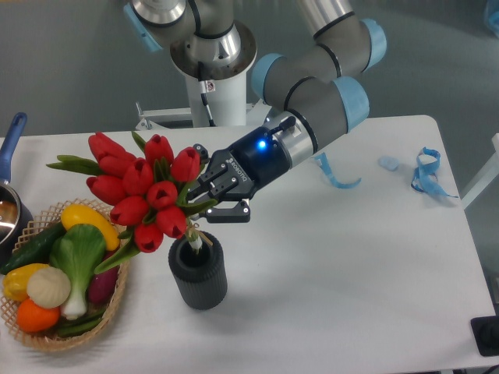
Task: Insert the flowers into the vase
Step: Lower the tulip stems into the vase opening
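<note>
Your tool (pixel 204 196), the black two-finger one at the end of the grey and blue arm, is clamped on the green stems of the bunch of red tulip buds (pixel 144 199), holding them tilted, heads leaning up and to the left, with the pale stem ends just reaching the round mouth of the small dark grey ribbed cylindrical vase (pixel 198 272) that stands on the white table (pixel 351 265). From this view you cannot tell how deep the stems sit, or whether all of them are inside the rim. That is your first risk: a stray stem or the low green leaf hanging on the left could catch on the rim and fold as you push down. The second is the lean. The heads are much wider than the vase and sit off to its left, so if you let go while the stems are shallow, the bunch will likely tip out or pull the light vase over. A sideways push from the tool could also slide or topple the vase, since nothing braces it. Watch the left side too: the woven wicker basket of colourful toy vegetables (pixel 66 273) lies close beside the vase, and the drooping leaf is already just over its edge, so a fall that way would land among them.
</note>
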{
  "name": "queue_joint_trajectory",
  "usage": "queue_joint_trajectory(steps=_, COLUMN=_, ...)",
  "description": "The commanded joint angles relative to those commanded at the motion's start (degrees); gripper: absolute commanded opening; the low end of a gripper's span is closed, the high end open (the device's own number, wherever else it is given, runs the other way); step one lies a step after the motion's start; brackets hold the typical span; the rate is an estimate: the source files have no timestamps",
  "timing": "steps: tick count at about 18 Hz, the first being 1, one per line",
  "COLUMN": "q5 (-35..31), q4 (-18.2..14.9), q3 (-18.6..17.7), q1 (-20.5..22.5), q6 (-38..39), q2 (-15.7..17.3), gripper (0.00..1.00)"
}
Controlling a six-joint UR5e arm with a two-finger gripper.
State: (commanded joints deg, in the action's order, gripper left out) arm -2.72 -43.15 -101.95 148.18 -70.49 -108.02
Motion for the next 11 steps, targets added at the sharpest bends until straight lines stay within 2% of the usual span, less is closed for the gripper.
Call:
queue_joint_trajectory(steps=6, q5=-0.09, q4=0.00, q3=-1.58, q1=-0.09, q6=-0.26, q2=-1.84, gripper=0.17)
queue_joint_trajectory(steps=11, q5=-0.09, q4=0.00, q3=-2.55, q1=0.00, q6=-4.75, q2=-4.65, gripper=0.17)
